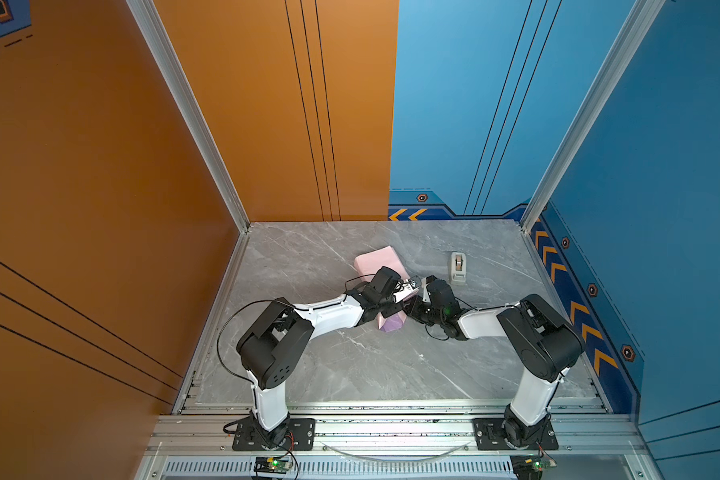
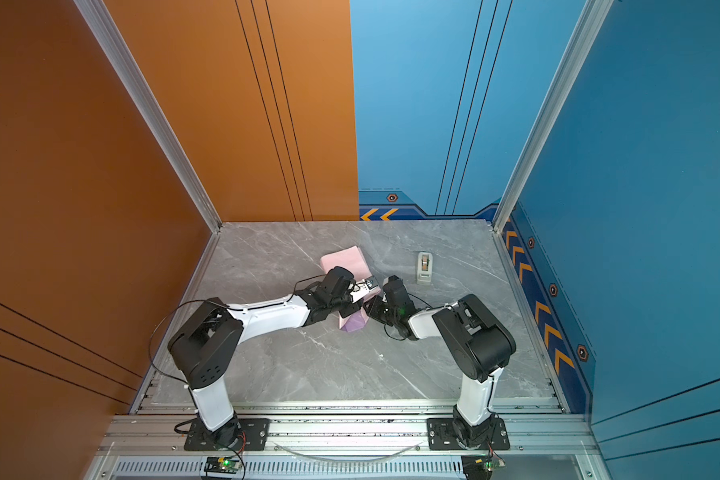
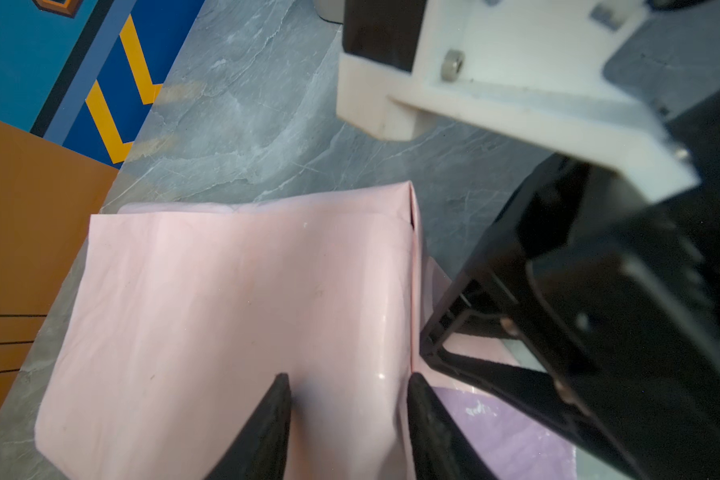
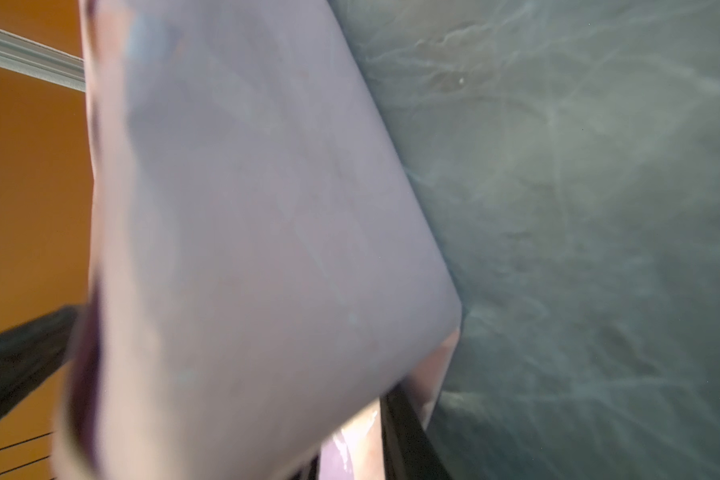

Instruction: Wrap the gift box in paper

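Observation:
The paper is folded round the gift box, pale pink side out, in the middle of the table in both top views; the gift box itself is hidden inside. A lilac flap of the paper sticks out at the near end. My left gripper is partly closed, its two fingertips pinching the pink parcel near one edge. My right gripper is at the lilac flap, jaws slightly apart with the flap's edge lying between them. Both grippers meet over the parcel's near end.
A small beige tape dispenser stands upright at the back right of the grey marble table, also seen in a top view. Orange and blue walls close the table in on three sides.

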Controlling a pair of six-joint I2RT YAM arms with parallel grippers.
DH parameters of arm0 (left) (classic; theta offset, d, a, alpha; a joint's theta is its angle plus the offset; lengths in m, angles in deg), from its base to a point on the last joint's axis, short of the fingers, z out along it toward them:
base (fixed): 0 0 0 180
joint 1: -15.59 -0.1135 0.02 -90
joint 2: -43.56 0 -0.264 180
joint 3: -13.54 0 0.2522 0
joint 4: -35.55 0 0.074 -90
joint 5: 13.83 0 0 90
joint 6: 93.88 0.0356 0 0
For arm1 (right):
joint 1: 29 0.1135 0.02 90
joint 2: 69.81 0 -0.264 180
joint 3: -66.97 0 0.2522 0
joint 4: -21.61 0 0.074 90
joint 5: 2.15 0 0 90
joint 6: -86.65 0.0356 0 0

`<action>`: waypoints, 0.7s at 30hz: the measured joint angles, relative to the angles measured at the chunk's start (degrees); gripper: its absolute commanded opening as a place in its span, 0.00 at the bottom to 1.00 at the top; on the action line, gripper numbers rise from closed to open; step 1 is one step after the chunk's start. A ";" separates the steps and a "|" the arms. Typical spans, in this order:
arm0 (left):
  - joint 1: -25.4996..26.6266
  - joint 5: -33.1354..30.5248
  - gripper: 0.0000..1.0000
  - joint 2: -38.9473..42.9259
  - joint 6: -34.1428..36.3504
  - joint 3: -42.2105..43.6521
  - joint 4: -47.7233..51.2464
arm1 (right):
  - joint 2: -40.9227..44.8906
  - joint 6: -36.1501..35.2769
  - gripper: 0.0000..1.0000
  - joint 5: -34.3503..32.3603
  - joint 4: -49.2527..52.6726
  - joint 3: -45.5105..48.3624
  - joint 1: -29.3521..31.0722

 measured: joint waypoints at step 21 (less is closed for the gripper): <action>0.00 0.07 0.47 -0.04 -0.44 0.11 -0.39 | 5.79 -0.85 0.20 1.09 8.61 3.56 1.27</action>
